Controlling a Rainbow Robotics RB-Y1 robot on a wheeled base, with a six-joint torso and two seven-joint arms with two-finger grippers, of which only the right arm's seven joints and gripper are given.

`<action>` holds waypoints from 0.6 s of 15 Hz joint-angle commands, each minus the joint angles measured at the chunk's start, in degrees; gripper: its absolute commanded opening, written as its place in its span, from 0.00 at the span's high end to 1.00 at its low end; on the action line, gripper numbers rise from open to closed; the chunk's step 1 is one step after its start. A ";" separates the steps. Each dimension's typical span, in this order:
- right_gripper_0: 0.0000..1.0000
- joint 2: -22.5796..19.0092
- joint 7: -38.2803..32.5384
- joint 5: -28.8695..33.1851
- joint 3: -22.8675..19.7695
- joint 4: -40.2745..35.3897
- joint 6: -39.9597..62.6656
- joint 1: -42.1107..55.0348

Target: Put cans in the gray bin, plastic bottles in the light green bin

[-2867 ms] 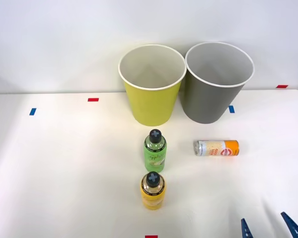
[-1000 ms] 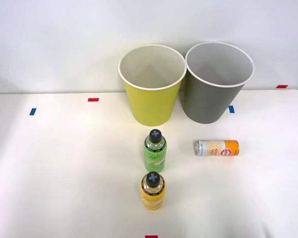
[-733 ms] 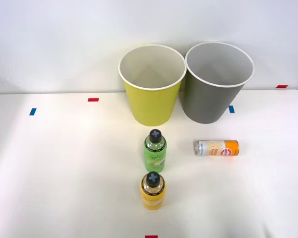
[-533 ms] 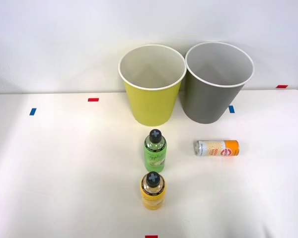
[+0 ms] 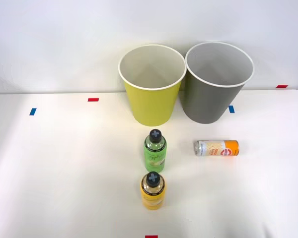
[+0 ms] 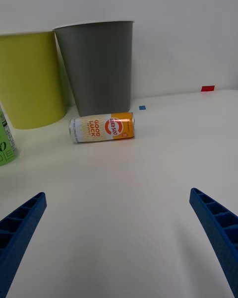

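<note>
Orange can (image 5: 216, 148) lying on its side before the gray bin (image 5: 216, 91).
We see our right gripper (image 6: 119, 238) spread wide, well short of it.

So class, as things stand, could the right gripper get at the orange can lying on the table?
Probably yes: the right gripper is open, facing the orange can, with bare table between them.

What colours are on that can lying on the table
The can is silver-white at one end and orange at the other, with a red round logo; the right wrist view shows it best.
</note>
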 commanded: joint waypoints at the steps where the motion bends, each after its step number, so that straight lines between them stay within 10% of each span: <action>1: 0.00 0.00 0.00 0.00 0.00 0.00 0.01 0.00; 9: 0.00 0.00 0.00 0.00 0.00 0.00 0.01 0.00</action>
